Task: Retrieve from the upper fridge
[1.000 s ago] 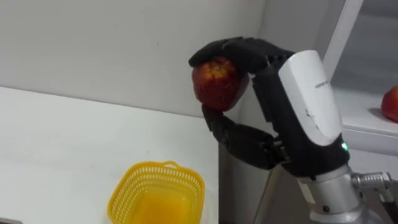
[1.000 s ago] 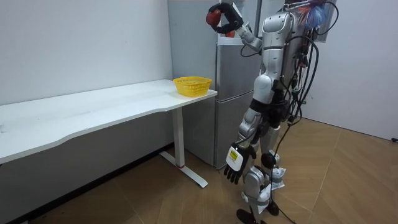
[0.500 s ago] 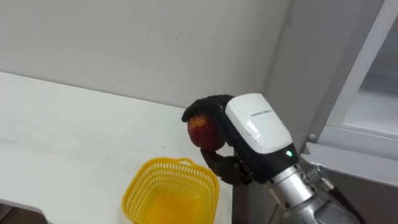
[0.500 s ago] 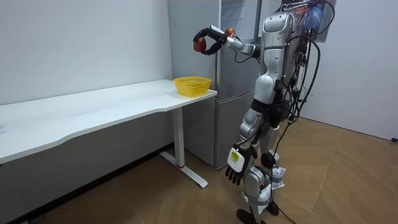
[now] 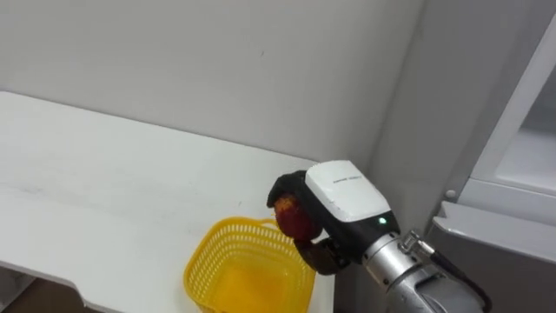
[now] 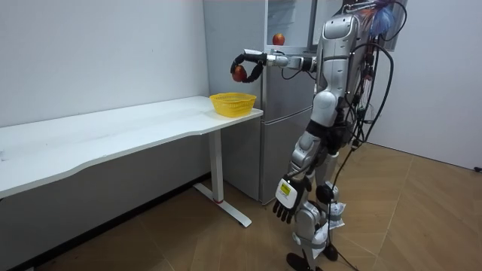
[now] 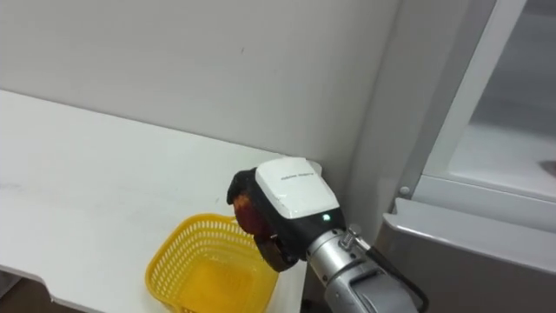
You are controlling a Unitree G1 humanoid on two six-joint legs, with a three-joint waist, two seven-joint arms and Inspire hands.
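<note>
Brought down since 1 s ago from up beside the fridge top to just over the basket: red apple (image 5: pixel 293 217), grasped in rt hand (image 5: pixel 340 193), fingers and thumb curled round it, white back of hand turned up. Hangs over far-right rim of yellow mesh basket (image 5: pixel 208 261); cannot tell from eye views whether touching, but clearly above it in room view. Places basket at end corner of white table (image 5: pixel 104 183), near the edge, pale wall (image 5: pixel 217 69) behind. Reaches w/ rt arm about level from shoulder, out toward the room view's left. Stands upright on wood floor (image 6: pixel 226 241) in front of grey fridge (image 6: pixel 279 135), upper compartment open. Shows second red fruit (image 6: pixel 279 38) on upper fridge shelf, well apart from the held one. Hangs lt hand (image 6: pixel 285 202) low by thigh, fingers loose, holding nothing.
</note>
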